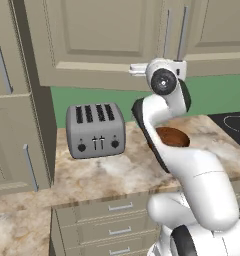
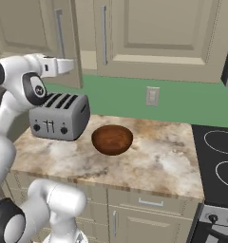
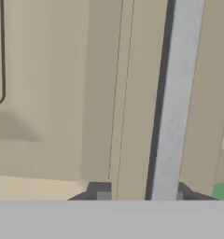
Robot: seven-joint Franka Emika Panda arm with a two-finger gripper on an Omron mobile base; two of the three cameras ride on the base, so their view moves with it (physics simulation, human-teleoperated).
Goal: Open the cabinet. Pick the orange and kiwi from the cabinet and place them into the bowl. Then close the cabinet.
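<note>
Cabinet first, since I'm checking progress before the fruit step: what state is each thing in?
Wide beige wall cabinet: one door slightly ajar.
Long silver bar handle: between the fingers, not clamped.
Round reddish-brown wooden bowl: upright, empty.
Grey four-slot toaster: upright, slots empty.

Wide beige cabinet (image 1: 99, 42) high on the wall, raised-panel doors, long silver bar handles (image 1: 182, 34); in the right base view, left door swung slightly ajar. Reddish-brown round bowl (image 2: 112, 139) upright on the marbled counter (image 2: 154, 161), just beside the toaster.
</note>
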